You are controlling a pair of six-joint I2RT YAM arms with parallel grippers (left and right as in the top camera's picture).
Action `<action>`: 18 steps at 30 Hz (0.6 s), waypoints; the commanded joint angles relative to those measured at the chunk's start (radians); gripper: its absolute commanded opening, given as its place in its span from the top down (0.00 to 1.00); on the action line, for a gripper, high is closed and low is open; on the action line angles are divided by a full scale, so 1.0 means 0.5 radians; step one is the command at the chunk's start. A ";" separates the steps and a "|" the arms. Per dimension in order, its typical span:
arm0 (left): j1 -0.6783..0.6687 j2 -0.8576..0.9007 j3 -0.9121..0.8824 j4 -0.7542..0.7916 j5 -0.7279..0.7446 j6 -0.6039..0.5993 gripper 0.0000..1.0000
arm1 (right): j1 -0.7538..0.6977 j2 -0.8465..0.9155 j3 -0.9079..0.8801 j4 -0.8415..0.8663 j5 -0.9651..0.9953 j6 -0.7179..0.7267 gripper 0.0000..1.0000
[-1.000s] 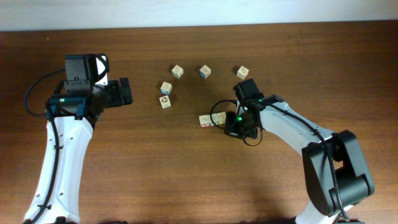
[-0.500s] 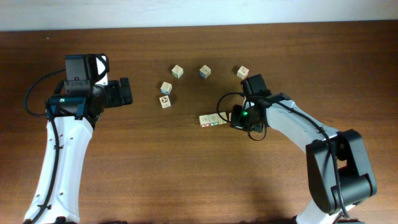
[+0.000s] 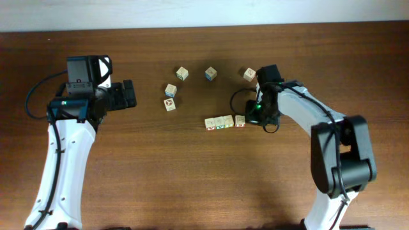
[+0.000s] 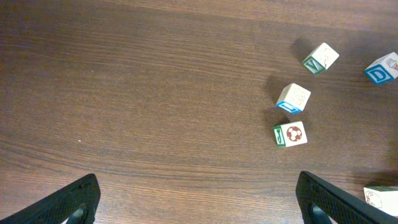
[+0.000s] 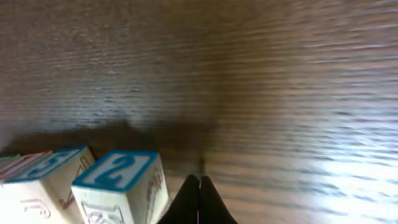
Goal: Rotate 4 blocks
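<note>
Beneath both grippers lies the dark brown wooden desk [image 3: 128, 179], and what has changed on it is all on the right side. The right arm [image 3: 300, 121] has swung its wrist back and slightly right. The left gripper [image 3: 130, 94], spread wide and empty, has not moved.

The right gripper [image 3: 249, 118], clenched on nothing, now sits just to the right of a row of four pale wooden cubes [image 3: 224, 122] with red and green marks, rather than over it. Five loose cubes [image 3: 183, 73] lie between the two grippers, well behind the row.

A second ago only three cubes of the row showed. The fourth, the end cube [image 3: 239, 121], is now uncovered, in line and just beside its neighbour. In the wrist view the closed fingertips sit just beside it, and its face shows a blue 2. Whether they touch it I cannot tell.

I judge this cube turned and let go, so four look handled and none is still to do.
</note>
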 commanded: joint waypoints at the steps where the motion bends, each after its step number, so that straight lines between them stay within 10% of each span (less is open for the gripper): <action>1: 0.003 -0.010 0.025 0.005 -0.014 -0.027 0.01 | 0.022 0.021 0.012 0.039 -0.101 -0.044 0.96; 18: 0.003 -0.010 0.025 0.005 -0.014 -0.027 0.01 | 0.240 0.014 0.038 0.089 -0.398 -0.106 0.93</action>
